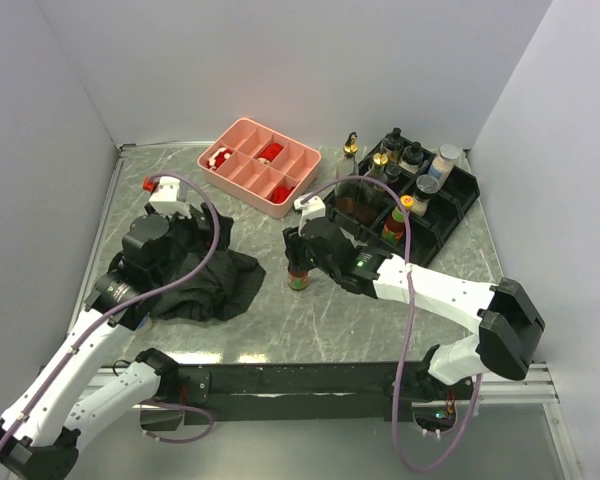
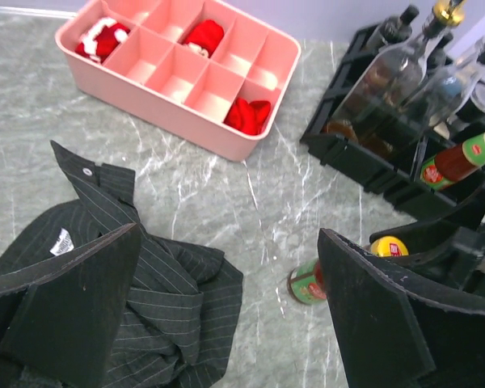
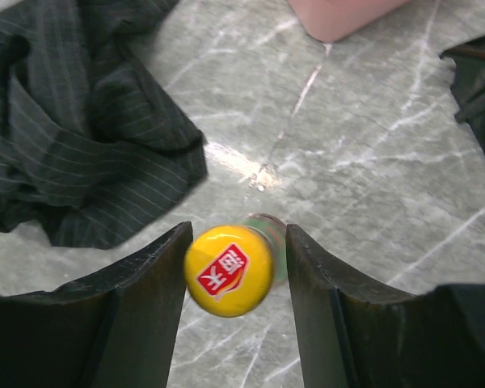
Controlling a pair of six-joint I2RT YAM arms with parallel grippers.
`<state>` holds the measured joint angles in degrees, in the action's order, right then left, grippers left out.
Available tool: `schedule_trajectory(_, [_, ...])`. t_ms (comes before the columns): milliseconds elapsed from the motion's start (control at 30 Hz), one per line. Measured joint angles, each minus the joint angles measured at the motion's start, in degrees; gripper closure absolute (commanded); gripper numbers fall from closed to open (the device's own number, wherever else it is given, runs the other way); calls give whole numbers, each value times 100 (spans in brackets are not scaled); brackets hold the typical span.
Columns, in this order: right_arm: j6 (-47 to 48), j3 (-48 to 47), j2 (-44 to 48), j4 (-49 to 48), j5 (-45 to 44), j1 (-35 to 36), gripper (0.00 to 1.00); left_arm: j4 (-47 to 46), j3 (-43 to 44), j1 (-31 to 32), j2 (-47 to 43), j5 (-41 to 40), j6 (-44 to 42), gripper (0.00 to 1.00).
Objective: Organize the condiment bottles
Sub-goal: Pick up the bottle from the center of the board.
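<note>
A yellow-capped sauce bottle (image 3: 229, 269) with a green label stands upright on the marble table (image 1: 380, 320), left of the black rack (image 1: 458, 205). My right gripper (image 3: 238, 232) is down over it, one finger on each side, closing on it. The same bottle (image 1: 298, 276) shows under my right gripper (image 1: 302, 258) in the top view, and its label (image 2: 307, 283) in the left wrist view. Several other condiment bottles (image 1: 412, 170) stand in the rack. My left gripper (image 2: 230, 242) hovers wide open over the black cloth (image 2: 170, 275), holding nothing.
A pink compartment tray (image 1: 242, 125) with red pieces sits at the back, left of the rack. The crumpled black cloth (image 1: 205, 275) lies on the left half of the table, close to the bottle. Grey walls enclose the table on three sides.
</note>
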<state>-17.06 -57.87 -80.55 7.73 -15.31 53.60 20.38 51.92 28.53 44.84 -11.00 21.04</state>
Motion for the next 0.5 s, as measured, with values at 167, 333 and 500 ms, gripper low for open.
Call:
schedule_trajectory(167, [-55,0,-55,109,-254,15,77,-39,0,0,-46,-74,0,3])
schedule_trajectory(333, [-157,-13,-26,175,-501,22,100,-37,0,0,31,-87,0,3])
schedule_trajectory(500, [-299,-345,-26,1071,-813,11,100,-37,0,0,26,-92,-17,4])
